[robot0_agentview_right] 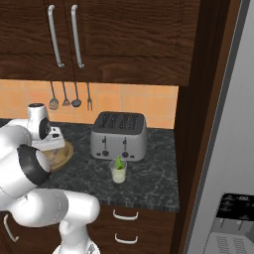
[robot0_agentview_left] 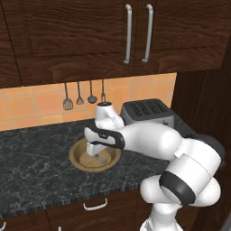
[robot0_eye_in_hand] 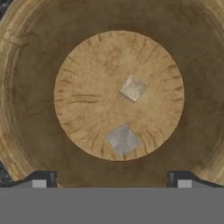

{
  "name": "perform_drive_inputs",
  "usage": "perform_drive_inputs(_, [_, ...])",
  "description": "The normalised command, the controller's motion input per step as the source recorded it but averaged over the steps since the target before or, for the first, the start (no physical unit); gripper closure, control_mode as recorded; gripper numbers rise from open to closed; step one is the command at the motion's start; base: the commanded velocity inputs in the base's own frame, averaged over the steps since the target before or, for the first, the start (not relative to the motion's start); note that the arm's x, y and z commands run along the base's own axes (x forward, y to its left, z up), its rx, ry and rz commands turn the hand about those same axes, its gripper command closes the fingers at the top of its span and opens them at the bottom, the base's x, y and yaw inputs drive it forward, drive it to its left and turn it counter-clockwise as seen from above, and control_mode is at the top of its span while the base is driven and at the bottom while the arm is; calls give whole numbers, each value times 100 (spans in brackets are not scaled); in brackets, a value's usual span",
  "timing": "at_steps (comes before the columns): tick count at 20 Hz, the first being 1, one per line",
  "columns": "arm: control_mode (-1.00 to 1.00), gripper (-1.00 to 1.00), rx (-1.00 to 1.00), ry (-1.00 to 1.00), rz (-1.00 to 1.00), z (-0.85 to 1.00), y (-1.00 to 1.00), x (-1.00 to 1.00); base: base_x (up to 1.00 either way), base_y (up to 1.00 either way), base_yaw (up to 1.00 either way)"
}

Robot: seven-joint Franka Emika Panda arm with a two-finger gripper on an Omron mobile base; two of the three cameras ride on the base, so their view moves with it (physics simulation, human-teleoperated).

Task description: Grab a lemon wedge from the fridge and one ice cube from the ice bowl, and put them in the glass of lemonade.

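Black marble counter, orange tiles

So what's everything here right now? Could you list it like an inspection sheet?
Surface: dark speckled counter.
Job's things: ice bowl under the hand, two ice cubes on its floor; glass of lemonade in front of the toaster, green leaf in it; fridge at right, shut.
Clutter: toaster.
Grippers: gripper open, hovering above the cubes, holding nothing.
Cables: nothing seen.
Surroundings: dark wood cabinets, orange tiles, hanging utensils.
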Motion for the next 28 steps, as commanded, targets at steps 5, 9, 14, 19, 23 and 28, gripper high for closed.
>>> perform_drive_inputs(5, [-100,-100,-1,0,0,-32,0,-13,0,0,0])
perform_drive_inputs(9, [-100,-100,-1,0,0,-54,0,0,0,0,0])
perform_drive_inputs(14, [-100,-100,0,0,0,-20,-3,0,0,0,0])
perform_drive_inputs(19, [-100,-100,0,0,0,-4,-3,2,0,0,0])
perform_drive_inputs(23, [-100,-100,0,0,0,0,0,10,0,0,0])
perform_drive_inputs(28, [-100,-100,0,0,0,0,-1,3,0,0,0])
